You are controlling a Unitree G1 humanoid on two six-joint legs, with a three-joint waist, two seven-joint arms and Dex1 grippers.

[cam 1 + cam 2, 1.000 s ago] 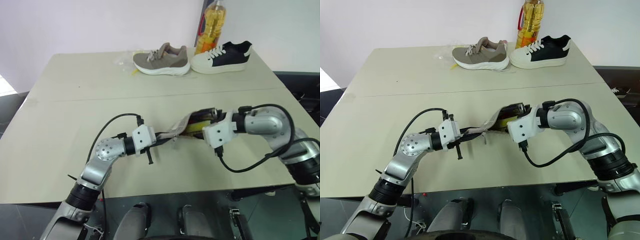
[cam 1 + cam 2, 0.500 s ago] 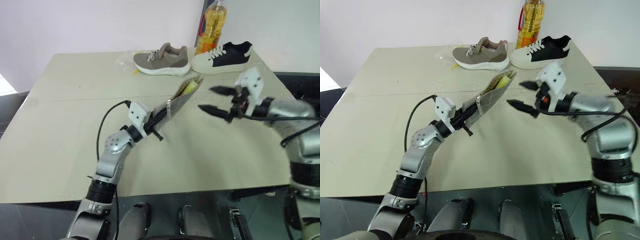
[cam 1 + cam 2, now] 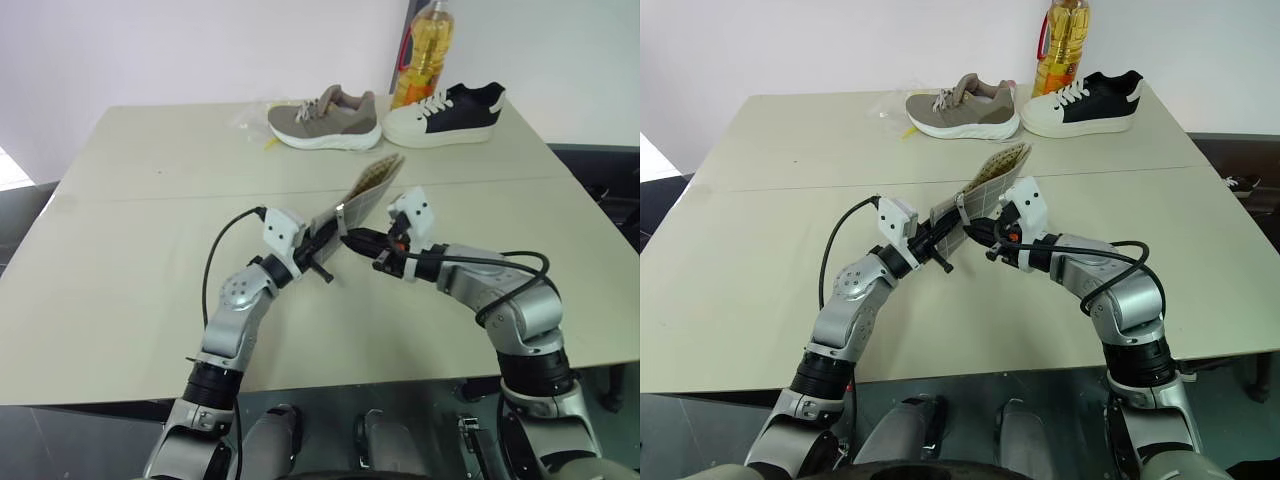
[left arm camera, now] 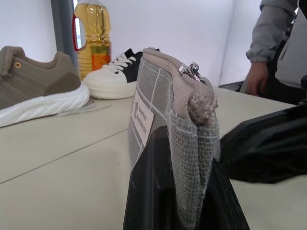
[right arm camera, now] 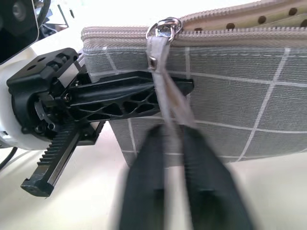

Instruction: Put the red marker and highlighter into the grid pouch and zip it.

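The flat grey fabric grid pouch with thin white lines (image 3: 985,195) is held tilted in the air above the middle of the pale beige table (image 3: 750,250), open mouth pointing up and away. The left gripper (image 3: 945,238) has its two black fingers pressed together on the pouch's lower end, so the pouch stands clear of the tabletop. The right gripper (image 5: 169,139), just to the right of the pouch, pinches the grey fabric pull strap (image 5: 165,93) that hangs from the metal ring of the zipper slider (image 5: 163,28). The zipper teeth (image 5: 240,19) beyond the slider appear apart; the mouth is not yet zipped. Neither pen can be made out in these views.

At the far edge stand a taupe mesh sneaker (image 3: 325,120), a white-and-black sneaker (image 3: 440,112) and a bottle of yellow oil (image 3: 422,50). A person's hand (image 4: 256,79) shows at the far right.

Risks: the thin strap may slip from the pinch under tension; a pull out of line with the teeth may jam the slider; a hard tug may drag the pouch from the left grip and spill its contents.
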